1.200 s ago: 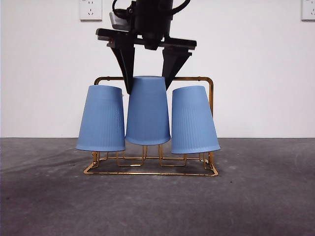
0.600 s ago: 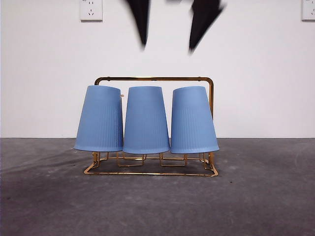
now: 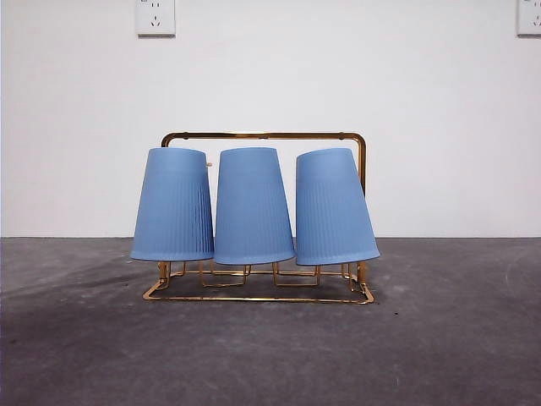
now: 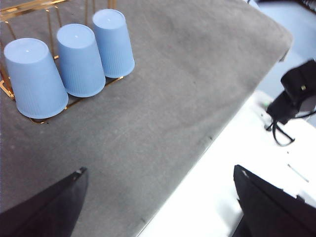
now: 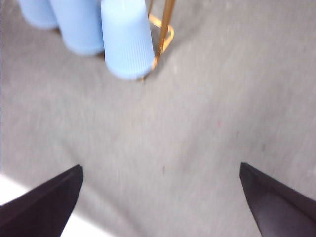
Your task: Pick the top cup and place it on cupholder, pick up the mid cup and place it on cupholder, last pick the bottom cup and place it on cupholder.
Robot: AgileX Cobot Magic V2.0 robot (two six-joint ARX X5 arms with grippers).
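Observation:
Three blue ribbed cups hang upside down on the gold wire cupholder (image 3: 264, 135): a left cup (image 3: 173, 205), a middle cup (image 3: 252, 205) and a right cup (image 3: 335, 206), which tilts slightly. No gripper shows in the front view. The left wrist view has all three cups (image 4: 79, 60) on the cupholder (image 4: 7, 89), well away from my open left gripper (image 4: 158, 197) over the table's edge. My right gripper (image 5: 160, 197) is also open and empty, above bare grey mat, some way from the nearest cup (image 5: 127, 39) and the cupholder's corner (image 5: 163, 29).
A grey mat (image 3: 270, 347) covers the table in front of a white wall with two sockets (image 3: 155, 15). In the left wrist view the mat's edge (image 4: 207, 140) gives way to a white surface holding a black device with cables (image 4: 296, 94).
The gripper that stood around the middle cup let go, rose and left the front view. The middle cup settled lower on the cupholder, and the cups shifted slightly.

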